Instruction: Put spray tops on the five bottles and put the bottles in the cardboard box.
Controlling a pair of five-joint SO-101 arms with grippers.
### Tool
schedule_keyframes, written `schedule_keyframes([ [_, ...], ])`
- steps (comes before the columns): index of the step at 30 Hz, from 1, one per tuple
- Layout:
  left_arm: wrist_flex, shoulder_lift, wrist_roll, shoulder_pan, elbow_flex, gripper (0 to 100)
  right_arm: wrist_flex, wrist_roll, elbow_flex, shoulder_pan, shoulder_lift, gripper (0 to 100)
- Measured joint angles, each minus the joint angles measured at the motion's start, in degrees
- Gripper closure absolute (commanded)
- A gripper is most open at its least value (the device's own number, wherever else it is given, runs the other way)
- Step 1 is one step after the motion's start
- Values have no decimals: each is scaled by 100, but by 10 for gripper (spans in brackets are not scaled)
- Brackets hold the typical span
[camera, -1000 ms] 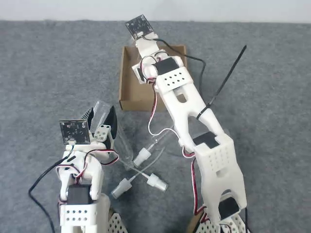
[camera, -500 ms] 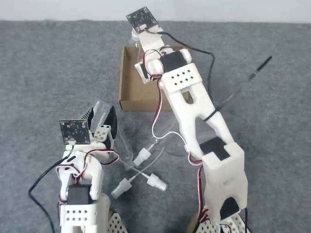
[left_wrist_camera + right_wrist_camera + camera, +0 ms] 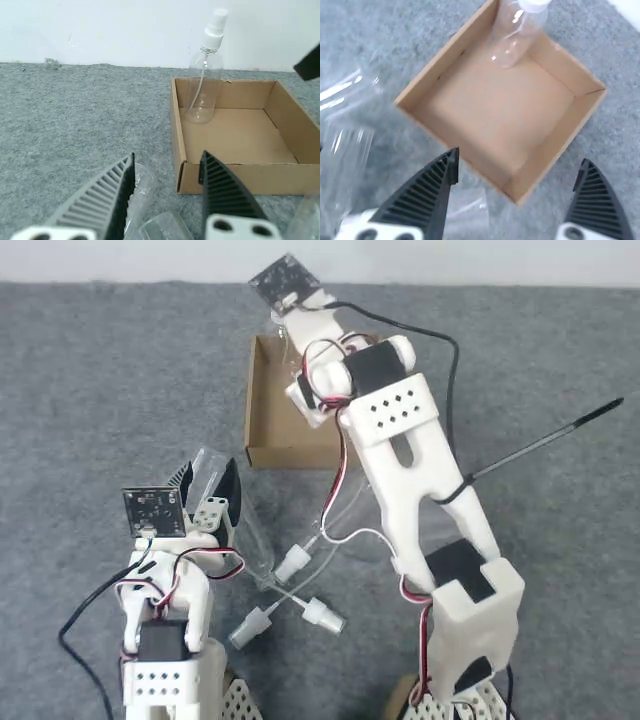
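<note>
Cardboard box (image 3: 285,456), partly under right arm (image 3: 400,440), holds bottle (image 3: 202,95)

The left arm (image 3: 165,635) and right arm (image 3: 405,475) are white plastic shells with hole grids, black servos and looping red, white and black wires (image 3: 64,635). The left end effector (image 3: 167,155) has black ribbed fingers (image 3: 102,205).

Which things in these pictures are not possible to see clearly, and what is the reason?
High view: the right arm covers much of the cardboard box and the capped bottle inside.
High view: the loose clear bottles overlap, so their number is uncertain.
Left wrist view: bottles by the left gripper are cut off by the edge; whether it grips one is unclear.
</note>
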Motion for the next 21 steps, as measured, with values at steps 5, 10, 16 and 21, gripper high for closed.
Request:
schedule_keyframes([
  [5,0,0,0,0,0,803,536,132,0,-255,-44,684],
  [10,0,0,0,0,0,803,1046,431,0,-404,-44,684],
  [16,0,0,0,0,0,803,1495,818,0,-396,-44,684],
  [21,0,0,0,-202,0,803,1521,1064,0,-396,-44,684],
])
